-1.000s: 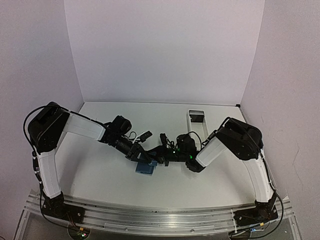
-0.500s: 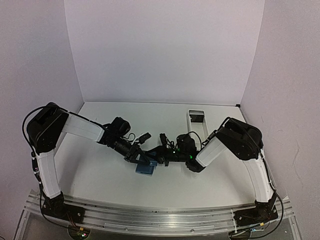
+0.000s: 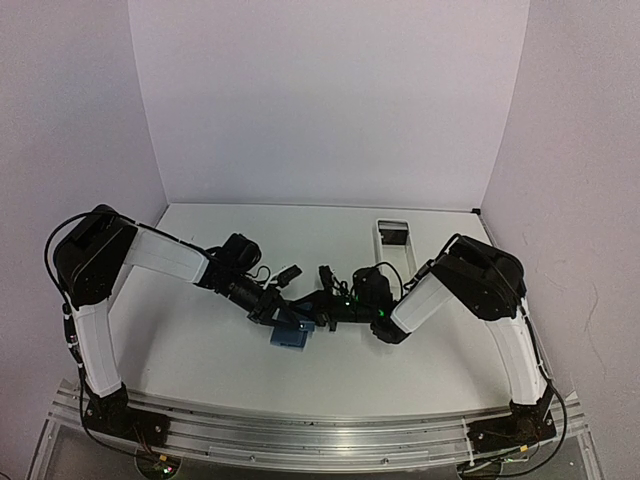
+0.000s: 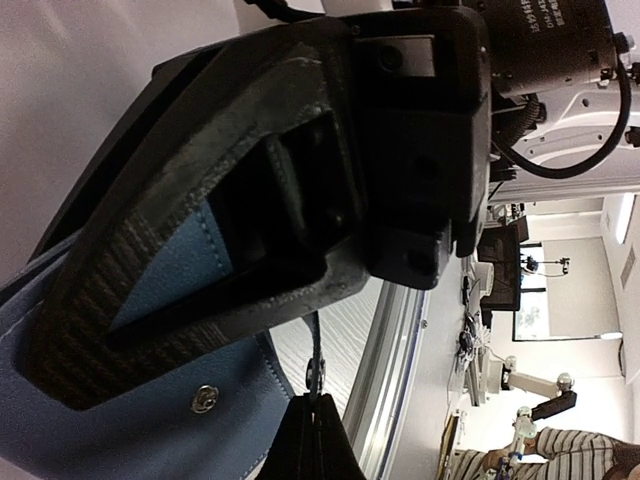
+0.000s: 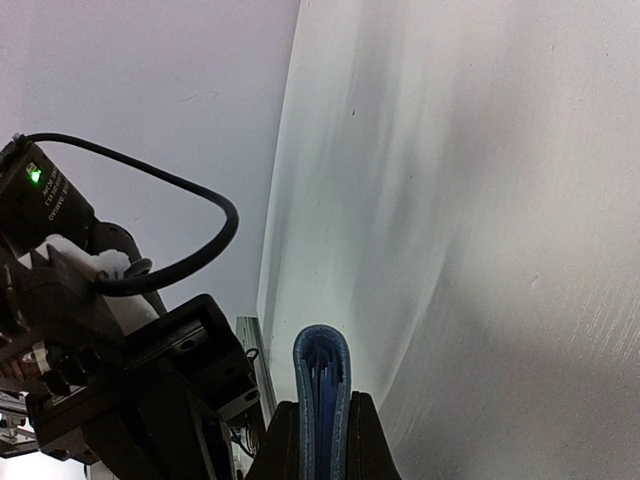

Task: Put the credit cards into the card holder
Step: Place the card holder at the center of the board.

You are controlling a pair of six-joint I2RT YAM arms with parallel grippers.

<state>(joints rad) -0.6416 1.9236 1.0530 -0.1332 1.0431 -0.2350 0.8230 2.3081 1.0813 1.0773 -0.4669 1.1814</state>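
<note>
The blue card holder (image 3: 290,337) hangs between the two arms at the table's middle, just above the surface. My left gripper (image 3: 281,319) is shut on its thin snap tab (image 4: 316,365), pinched at the fingertips (image 4: 315,400). A silver snap shows on the blue flap (image 4: 205,399). My right gripper (image 3: 316,320) is shut on the folded card holder (image 5: 321,350), one finger (image 5: 283,440) on each side, the rounded fold pointing away. Thin blue layers show inside the fold. The credit cards are hidden; I cannot tell whether any sit inside.
A long white tray (image 3: 381,245) stands at the back right, with something dark (image 3: 395,237) at its far end. The right gripper's black body (image 4: 400,150) fills most of the left wrist view. The metal rail (image 3: 320,435) runs along the near edge.
The left gripper's jaws have closed onto the snap tab. Both arms and the card holder have barely moved.
</note>
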